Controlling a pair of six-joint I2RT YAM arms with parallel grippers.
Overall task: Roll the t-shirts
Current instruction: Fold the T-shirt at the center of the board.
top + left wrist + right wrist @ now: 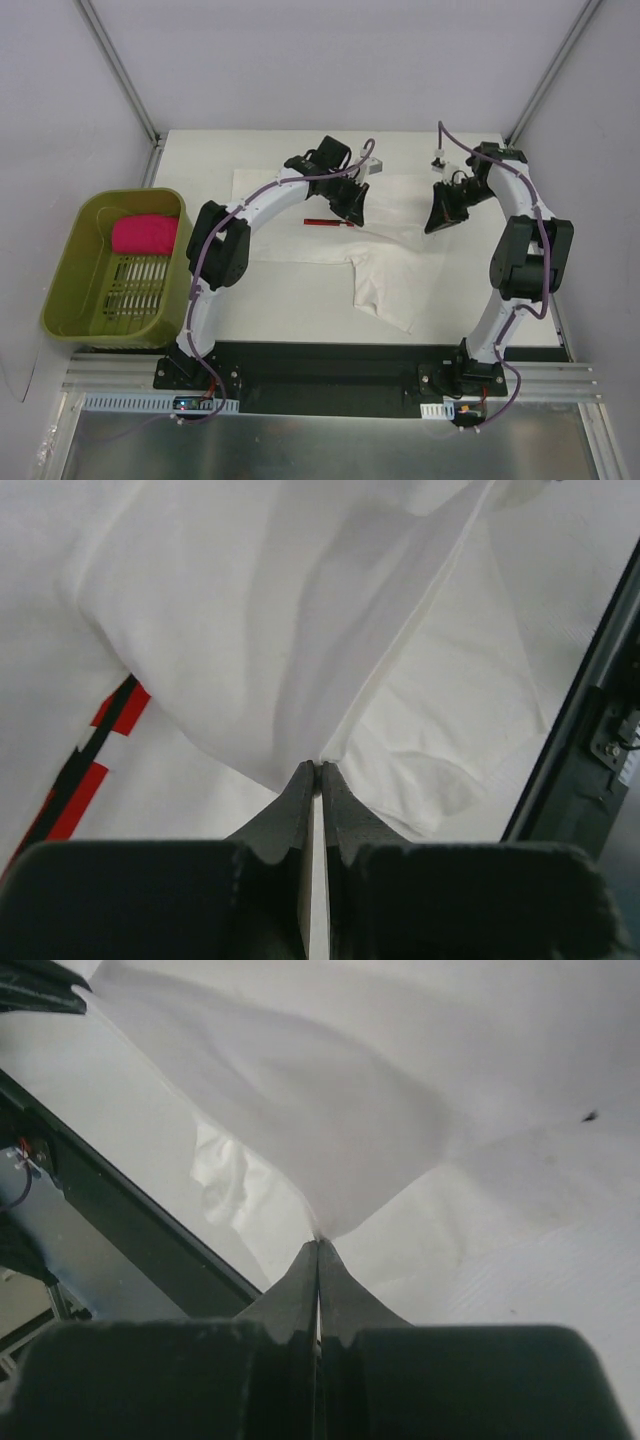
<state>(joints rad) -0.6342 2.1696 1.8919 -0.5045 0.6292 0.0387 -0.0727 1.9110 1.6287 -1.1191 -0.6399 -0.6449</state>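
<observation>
While clamped shut on folds of the white shirt (390, 285), spread across the tabletop (190, 150), with left end effector (318, 768) and right end effector (318, 1242) alike, expect light, limp, sagging cloth, prone to slipping. Grip edges, both sides level. Pink roll (143, 235): in the bin (70, 290).

Pale walls (300, 60) enclose a white table (200, 150) under even light.

One white t-shirt (390, 285), one pink rolled t-shirt (143, 235), one basket (75, 270), one left arm (270, 195), one right arm (525, 255).
</observation>
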